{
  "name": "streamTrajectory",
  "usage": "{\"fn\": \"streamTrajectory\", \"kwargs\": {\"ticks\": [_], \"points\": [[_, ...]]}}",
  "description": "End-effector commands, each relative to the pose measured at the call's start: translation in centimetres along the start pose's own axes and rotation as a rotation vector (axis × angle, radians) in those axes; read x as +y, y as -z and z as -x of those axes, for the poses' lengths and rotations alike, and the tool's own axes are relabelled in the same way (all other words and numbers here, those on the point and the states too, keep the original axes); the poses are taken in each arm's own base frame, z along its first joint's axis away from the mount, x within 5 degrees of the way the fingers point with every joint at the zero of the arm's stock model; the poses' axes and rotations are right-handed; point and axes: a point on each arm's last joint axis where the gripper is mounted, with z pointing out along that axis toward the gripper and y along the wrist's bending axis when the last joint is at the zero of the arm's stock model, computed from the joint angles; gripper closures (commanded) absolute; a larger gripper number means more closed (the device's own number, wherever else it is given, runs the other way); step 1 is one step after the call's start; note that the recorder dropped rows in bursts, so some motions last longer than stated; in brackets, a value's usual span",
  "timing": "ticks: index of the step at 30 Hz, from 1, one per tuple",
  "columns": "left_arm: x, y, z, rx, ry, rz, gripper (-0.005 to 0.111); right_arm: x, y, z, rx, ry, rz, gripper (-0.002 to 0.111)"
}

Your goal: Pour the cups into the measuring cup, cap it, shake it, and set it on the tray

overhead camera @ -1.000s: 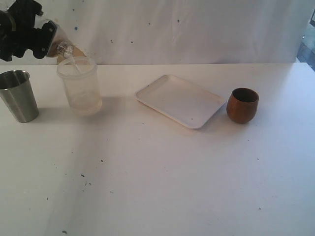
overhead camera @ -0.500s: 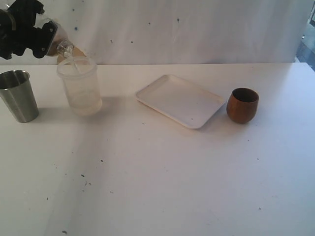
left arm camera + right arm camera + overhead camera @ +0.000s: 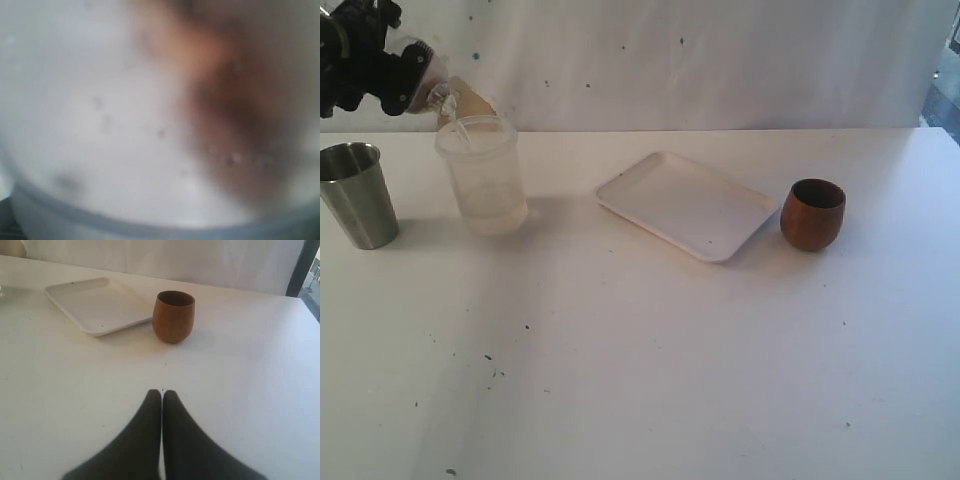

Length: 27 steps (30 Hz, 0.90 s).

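Note:
At the far left of the exterior view my left gripper (image 3: 412,78) is shut on a clear container tipped mouth-down over a wide frosted plastic tub (image 3: 482,178). A thin stream runs from it into the tub. The left wrist view is a white and brown blur at close range. The steel tumbler (image 3: 358,195) stands upright left of the tub. The white tray (image 3: 687,204) (image 3: 95,305) lies mid-table with the wooden cup (image 3: 813,213) (image 3: 173,316) upright just to its right. My right gripper (image 3: 162,393) is shut on nothing, low over the table, a way short of the wooden cup.
A tan object (image 3: 472,103) shows just behind the tub's rim. A white wall runs along the back of the table. The white tabletop (image 3: 650,360) carries small dark specks at the front left.
My left gripper has barely moved while keeping the clear container tipped over the tub. Nothing else has moved.

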Motion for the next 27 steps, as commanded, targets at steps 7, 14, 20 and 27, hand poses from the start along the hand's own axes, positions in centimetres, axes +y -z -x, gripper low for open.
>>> {"fn": "streamTrajectory", "kwargs": {"ticks": [7, 14, 20, 27], "points": [[0.75, 0.11, -0.04, -0.01, -0.01, 0.058, 0.107, -0.01, 0.03, 0.08, -0.015, 0.001, -0.001, 0.107], [0.79, 0.12, -0.03, -0.012, -0.013, 0.063, 0.107, -0.01, 0.03, 0.08, -0.015, 0.001, -0.001, 0.107], [0.93, 0.13, 0.03, -0.018, -0.013, 0.079, 0.107, -0.01, 0.03, 0.08, -0.015, 0.001, -0.001, 0.107], [0.96, 0.13, 0.04, -0.019, -0.018, 0.083, 0.107, -0.01, 0.03, 0.08, -0.015, 0.001, -0.001, 0.107]]}}
